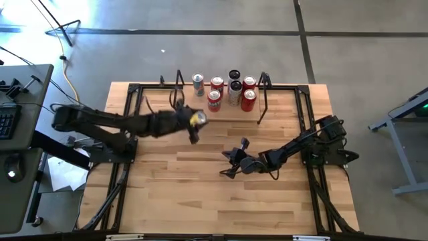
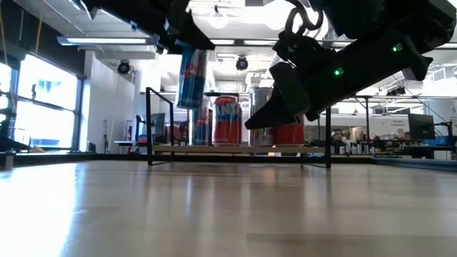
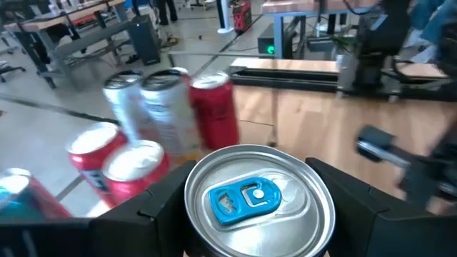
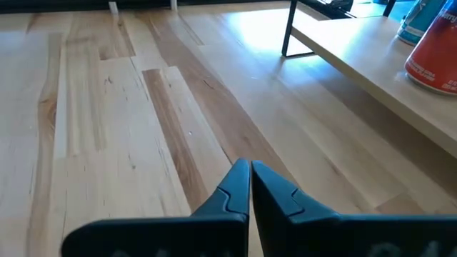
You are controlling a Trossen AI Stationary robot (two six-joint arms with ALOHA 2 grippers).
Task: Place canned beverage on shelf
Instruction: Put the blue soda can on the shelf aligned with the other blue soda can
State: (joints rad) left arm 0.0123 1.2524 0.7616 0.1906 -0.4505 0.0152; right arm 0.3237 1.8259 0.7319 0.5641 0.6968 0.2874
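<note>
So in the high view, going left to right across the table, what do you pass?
Left arm → left pincer gripping a can → shelf with its cans → right pincer, shut → right arm.

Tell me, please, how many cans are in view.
8: seven cans clustered on the shelf, one in the left hand beside it; others may be hidden.

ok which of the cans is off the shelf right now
The blue can with the blue tab, held in the left gripper above the table; the others stand on the shelf.
</note>
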